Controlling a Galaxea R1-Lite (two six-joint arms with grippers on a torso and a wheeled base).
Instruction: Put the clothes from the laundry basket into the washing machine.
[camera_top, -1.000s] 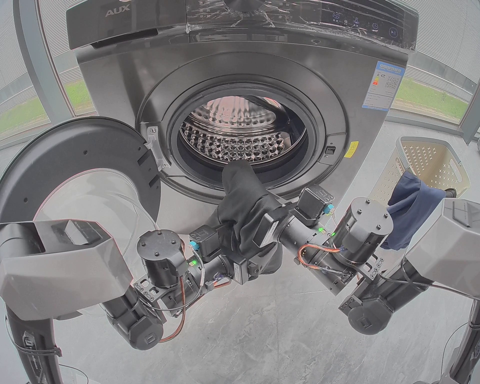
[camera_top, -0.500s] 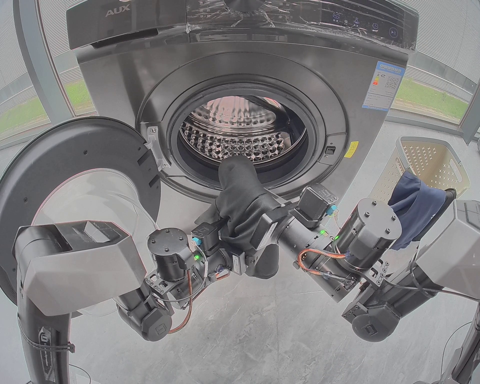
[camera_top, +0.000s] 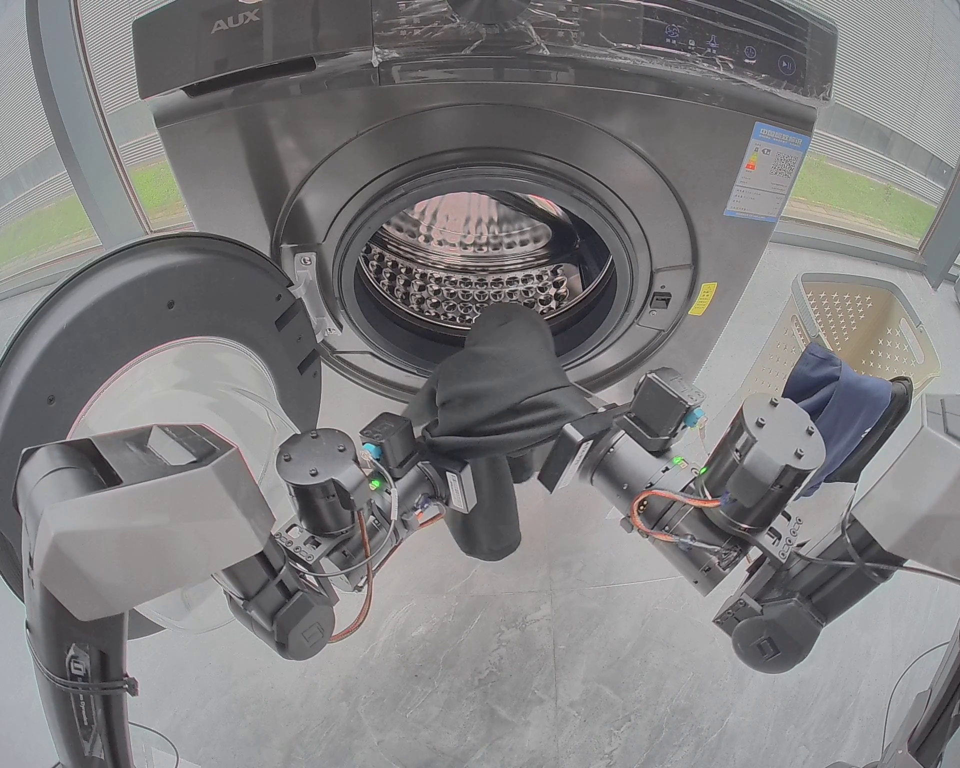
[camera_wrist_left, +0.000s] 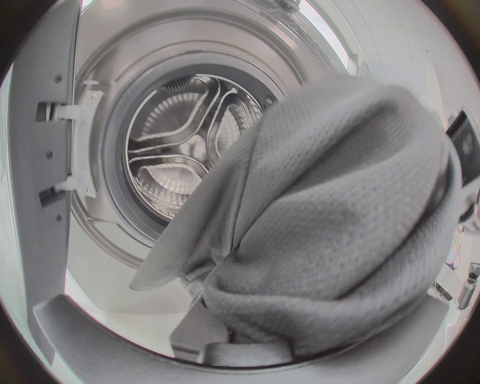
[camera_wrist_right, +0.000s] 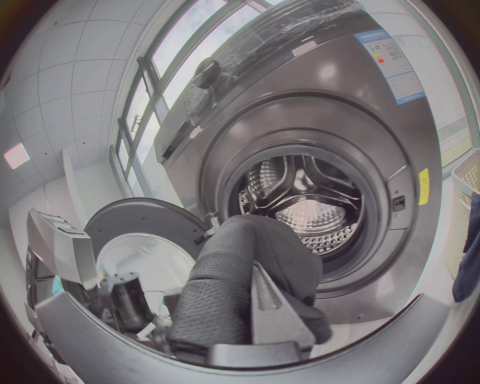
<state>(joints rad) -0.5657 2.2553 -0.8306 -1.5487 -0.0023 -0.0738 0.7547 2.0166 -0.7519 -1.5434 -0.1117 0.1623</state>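
Left gripper (camera_wrist_left: 220, 335) and right gripper (camera_wrist_right: 250, 320) both clench the black garment (camera_top: 500, 385) at the washing machine (camera_top: 700, 220) mouth, not yet inside; a blue garment (camera_top: 825, 400) waits on the laundry basket (camera_top: 870, 310), right

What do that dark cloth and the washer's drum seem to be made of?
The dark cloth looks like matte knit mesh fabric, with tiny pits across its weave. The drum appears polished metal, likely stainless steel: it gleams and has rows of holes.

black garment (camera_top: 497, 385) spread wider, nearer the washing machine (camera_top: 250, 150)
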